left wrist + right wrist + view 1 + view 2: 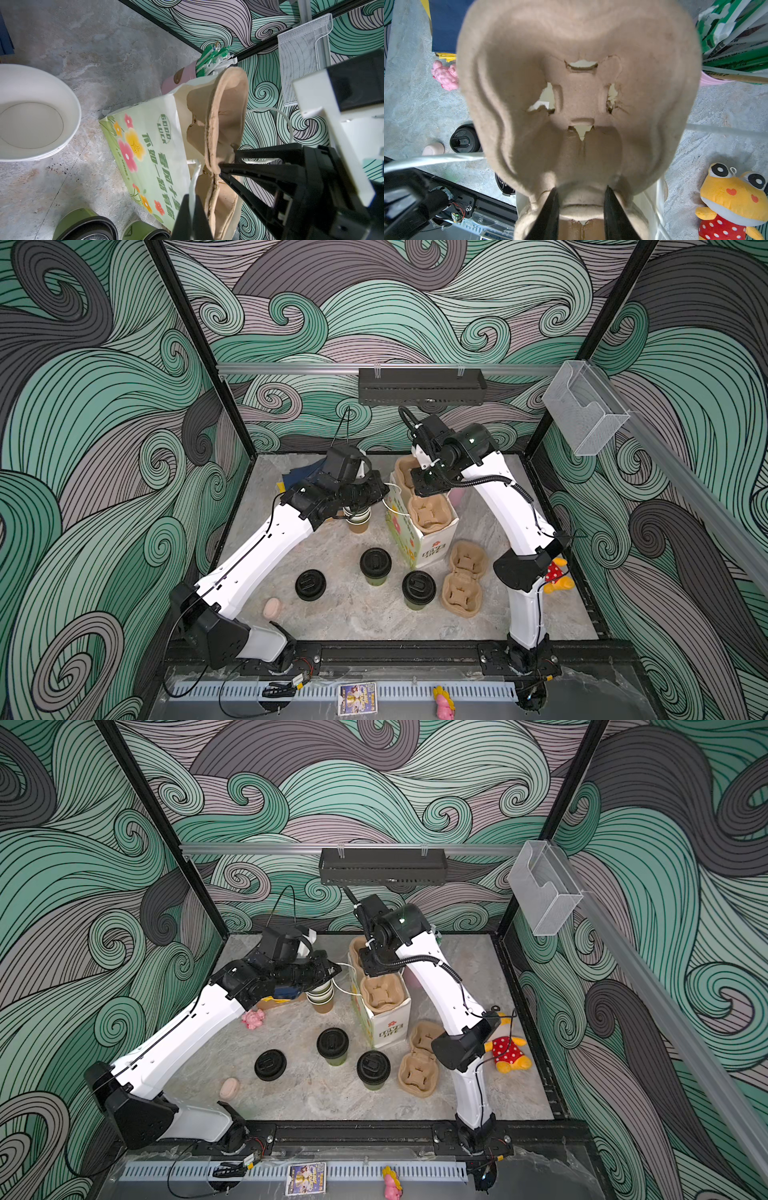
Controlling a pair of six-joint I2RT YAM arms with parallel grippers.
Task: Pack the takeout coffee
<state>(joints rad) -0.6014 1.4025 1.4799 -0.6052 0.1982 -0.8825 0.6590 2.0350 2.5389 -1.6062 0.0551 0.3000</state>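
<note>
The takeout coffee (pixel 375 567) is a pair of small olive-green paper cups capped with round black plastic sip lids. Both stand upright on the grey marbled table (pixel 332 626). The rear cup (pixel 332 1045) stands just beside the near corner of the flowered paper bag (pixel 409 547). The front cup (pixel 418 590) stands just beside a spare brown pulp cup carrier (pixel 464 578) lying flat on the table.

We judge the cups light and easy to crush. Their thin paper walls would give under a hard squeeze, and the glossy lids look slippery and could pop off. We cannot tell whether they hold liquid, so we would keep them upright. The best hold, we think, is across the side wall just under the lid, where the rolled rim stiffens the paper and the taper helps stop the cup sliding down.

Neither gripper is near them. The left gripper (pixel 190 198) is clenched on the bag's white cord handle (pixel 195 178). The right gripper (pixel 581 199) is clamped on the middle bridge of a second brown pulp carrier (pixel 581 93), which sits in the bag's mouth. Both cups stand well apart from these, on the robot's side of the bag, between the two arms. By our reading, one gripper must let go before it can take a cup.
</note>
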